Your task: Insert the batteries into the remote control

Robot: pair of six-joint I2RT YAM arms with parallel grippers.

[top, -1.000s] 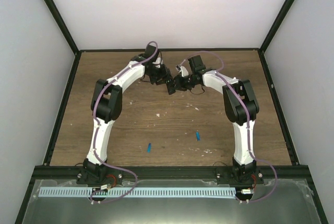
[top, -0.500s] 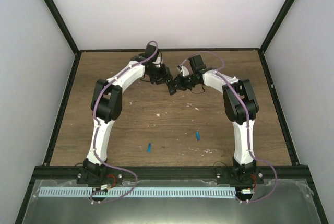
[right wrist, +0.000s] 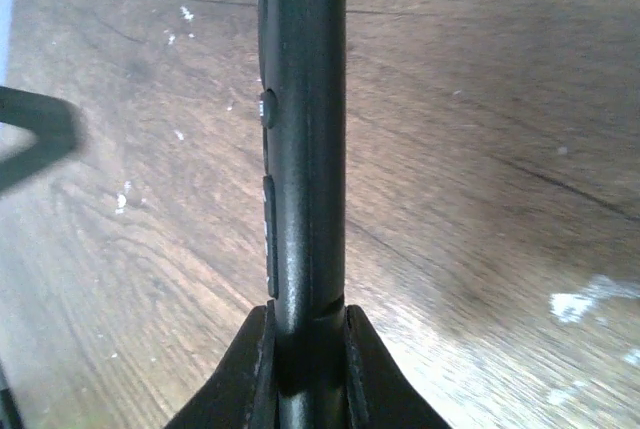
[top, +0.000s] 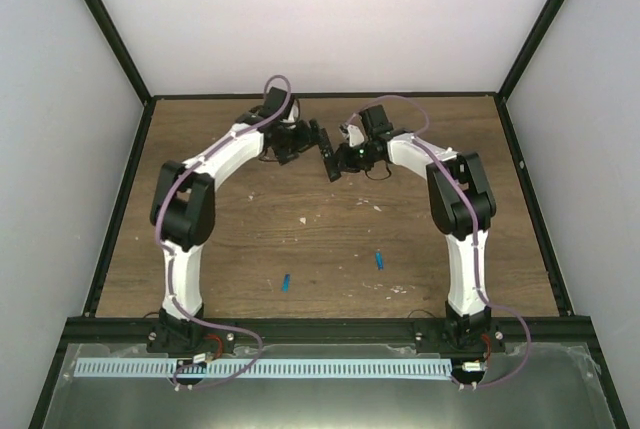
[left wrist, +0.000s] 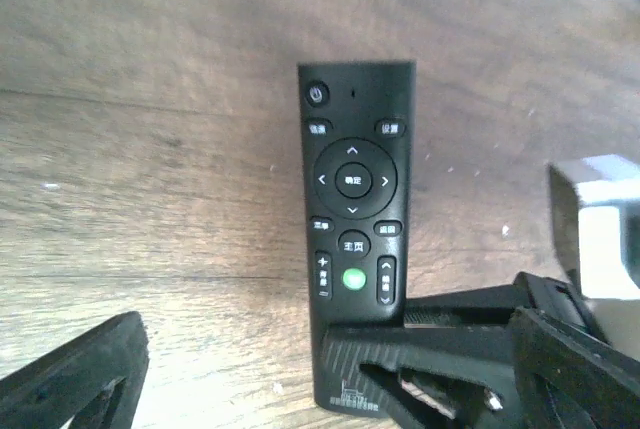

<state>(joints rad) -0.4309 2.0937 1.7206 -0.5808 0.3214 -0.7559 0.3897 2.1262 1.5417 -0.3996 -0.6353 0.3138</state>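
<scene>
确定, 主页 on remote control

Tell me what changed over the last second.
The left gripper opened, let go of the remote control and drew back to the left. The right gripper keeps its grip on one end of the remote control and now holds it alone. The batteries have not moved.

Soft, even light falls from above, and my desk shows only faint shadows beneath my arms. The overhead view is sharp. My left wrist view shows the remote control crisply, while the fingers of my left hand blur at the bottom edge. The right wrist view is soft, with a dull sheen along the remote.
</scene>
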